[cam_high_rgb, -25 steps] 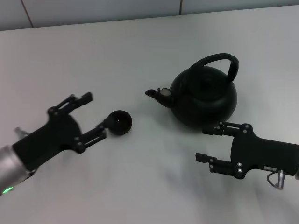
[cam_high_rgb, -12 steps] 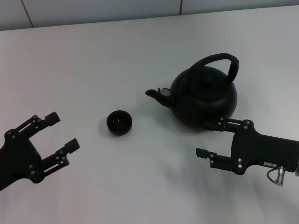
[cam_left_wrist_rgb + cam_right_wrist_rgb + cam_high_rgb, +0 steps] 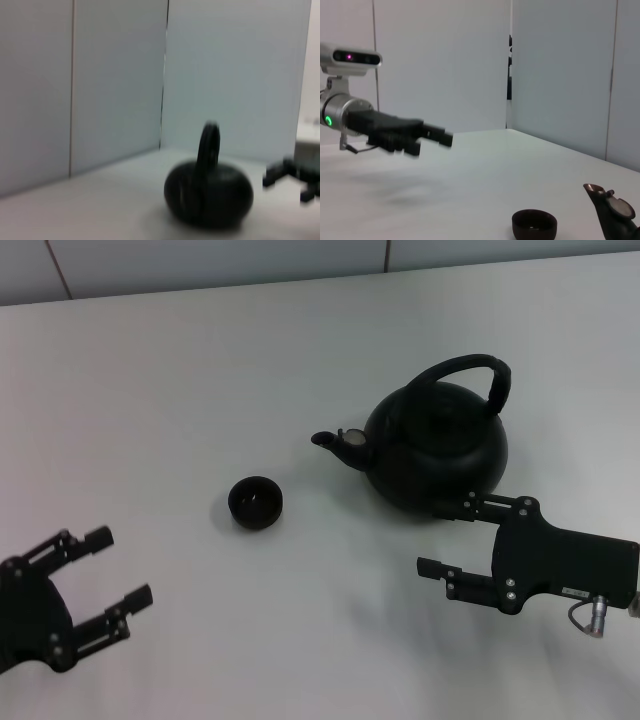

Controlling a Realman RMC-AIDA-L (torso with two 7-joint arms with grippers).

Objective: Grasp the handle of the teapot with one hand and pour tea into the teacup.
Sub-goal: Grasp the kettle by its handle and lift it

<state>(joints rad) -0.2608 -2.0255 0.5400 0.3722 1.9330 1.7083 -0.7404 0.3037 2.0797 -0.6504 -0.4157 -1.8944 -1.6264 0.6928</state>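
The big matte-black teapot stands on the white table, right of centre, its spout pointing left. Its arched handle stands upright over the lid. The teapot also shows in the left wrist view. The tiny dark teacup sits upright to the left of the spout, and shows in the right wrist view. My right gripper is open and empty, low at the near side of the teapot. My left gripper is open and empty at the near left, well clear of the teacup.
The white table is bordered at the far side by grey wall panels. The left arm also shows in the right wrist view, hovering over the table.
My left gripper has drawn back from beside the teacup toward the near left, leaving the cup standing. My right gripper has barely shifted beside the teapot.
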